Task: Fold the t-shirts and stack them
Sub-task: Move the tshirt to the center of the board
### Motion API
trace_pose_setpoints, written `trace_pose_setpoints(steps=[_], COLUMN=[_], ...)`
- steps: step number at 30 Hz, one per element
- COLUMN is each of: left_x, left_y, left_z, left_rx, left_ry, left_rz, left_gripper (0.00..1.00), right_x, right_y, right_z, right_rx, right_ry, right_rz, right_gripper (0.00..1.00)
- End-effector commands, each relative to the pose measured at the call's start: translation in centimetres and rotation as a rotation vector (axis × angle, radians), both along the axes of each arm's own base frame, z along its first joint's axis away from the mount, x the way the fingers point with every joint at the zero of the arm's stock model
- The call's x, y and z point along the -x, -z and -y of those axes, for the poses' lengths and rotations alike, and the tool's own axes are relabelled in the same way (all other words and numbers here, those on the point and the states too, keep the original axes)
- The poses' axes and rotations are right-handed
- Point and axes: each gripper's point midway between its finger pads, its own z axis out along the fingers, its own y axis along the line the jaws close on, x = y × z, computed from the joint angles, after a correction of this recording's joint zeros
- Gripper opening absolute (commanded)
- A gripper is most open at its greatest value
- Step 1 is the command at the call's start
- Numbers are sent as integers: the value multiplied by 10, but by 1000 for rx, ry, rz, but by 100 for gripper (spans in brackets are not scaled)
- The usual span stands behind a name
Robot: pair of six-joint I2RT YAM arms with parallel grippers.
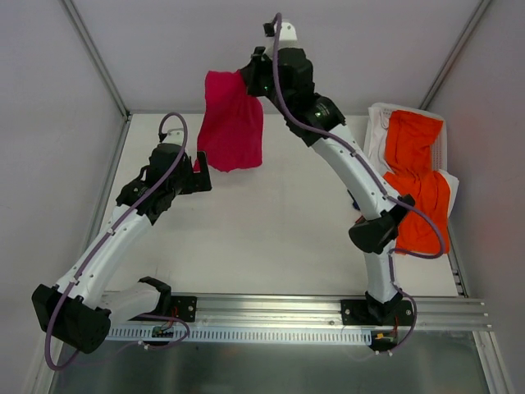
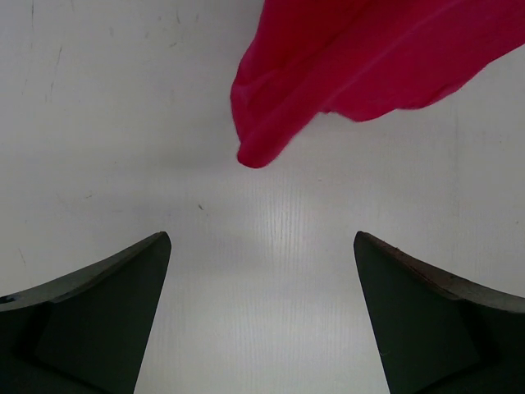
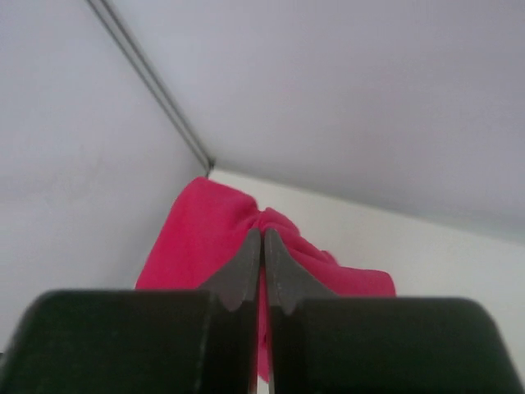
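Our right gripper (image 3: 262, 234) is pinching the crimson shirt (image 1: 234, 123) between closed fingers, dangling it over the table's (image 1: 271, 230) far side. Our left gripper (image 2: 262, 240) is hovering near its lower edge, fingers spread wide. The orange shirt (image 1: 418, 176) is lying crumpled at the right edge

Aloft in right gripper (image 1: 248, 78), crimson t-shirt (image 1: 232, 123); orange t-shirt (image 1: 414, 164) aside

The white table (image 1: 271, 230) carries a white sheet (image 1: 377, 123) under an orange t-shirt (image 1: 417, 144).
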Motion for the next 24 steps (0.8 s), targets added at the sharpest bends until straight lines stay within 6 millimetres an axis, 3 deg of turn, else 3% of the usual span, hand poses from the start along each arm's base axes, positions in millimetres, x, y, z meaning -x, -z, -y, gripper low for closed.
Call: trace_pose_setpoints(steps=[1, 3, 4, 6, 7, 10, 11, 13, 15, 16, 17, 18, 19, 20, 21, 22, 24], left_x=[-4, -4, -4, -5, -5, -5, -5, -6, -7, -7, -8, -8, -9, -9, -10, -10, -10], left_y=[-20, -19, -19, -17, -17, -15, -16, -16, -14, -15, -15, -15, -15, -12, -11, -11, -10], left_z=[4, 4, 5, 5, 6, 8, 9, 10, 12, 14, 16, 17, 17, 16, 15, 14, 12], left_rx=[8, 8, 8, 5, 4, 8, 11, 15, 21, 25, 29, 30, 30, 25, 17, 12, 0], left_ry=[26, 31, 33, 38, 41, 49, 52, 57, 66, 71, 80, 84, 84, 82, 80, 77, 69], left_rz=[70, 66, 68, 63, 61, 55, 55, 57, 53, 53, 50, 51, 51, 46, 45, 44, 46], left_gripper=[97, 97, 97, 97, 97, 97, 97, 97, 97, 97, 97, 97, 97, 98, 99, 99, 99], right_x=[23, 16, 5, -9, -19, -30, -30, -30, -34, -41, -44, -52, -60, -59, -66, -68, -67], right_y=[-140, -125, -93, -48, 2, 86, 124, 160, 173, 199, 209, 183, 220, 232, 203, 224, 221], right_z=[59, 64, 60, 63, 60, 63, 62, 53, 39, 28, 21, 2, -11, -14, -25, -28, -20], right_rx=[-150, -113, -55, 14, 74, 148, 179, 199, 193, 225, 259, 215, 261, 300, 257, 285, 284], right_ry=[137, 179, 194, 253, 273, 322, 324, 298, 254, 228, 193, 127, 99, 80, 52, 48, 84], right_rz=[330, 307, 257, 182, 99, -45, -102, -156, -176, -206, -222, -187, -231, -270, -224, -255, -267], right_gripper=[0, 1, 0, 1, 0, 0, 0, 0, 1, 1, 1, 1, 13, 73, 99, 99, 100])
